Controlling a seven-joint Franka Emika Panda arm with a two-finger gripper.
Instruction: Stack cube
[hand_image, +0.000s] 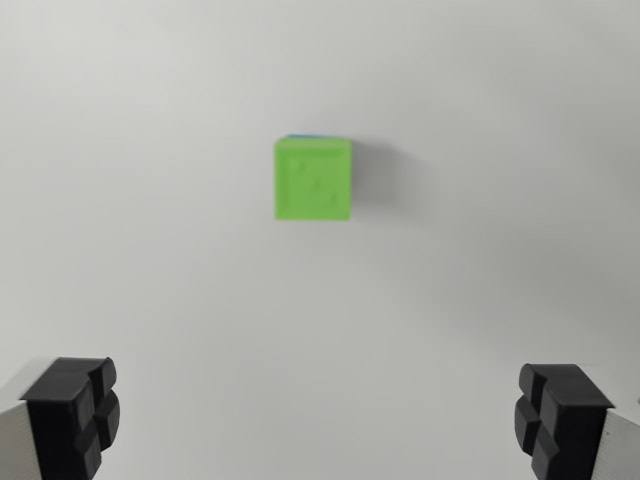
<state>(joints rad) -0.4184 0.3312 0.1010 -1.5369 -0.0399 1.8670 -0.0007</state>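
Above the frame's centre sits a bright green cube (312, 179) (a blue sliver shows at its top edge); the pincer (318, 415) gapes wide, empty.

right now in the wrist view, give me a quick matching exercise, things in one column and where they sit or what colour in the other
Things:
1. green cube
2. blue sliver
3. one gripper finger
4. other gripper finger

Descriptions:
A. black, bottom corner on the wrist view's right
B. peeking out at the cube's top edge
C. black, bottom corner on the wrist view's left
D. centre of view, on the white surface

Pairs: 1-D, 2-B, 3-C, 4-A
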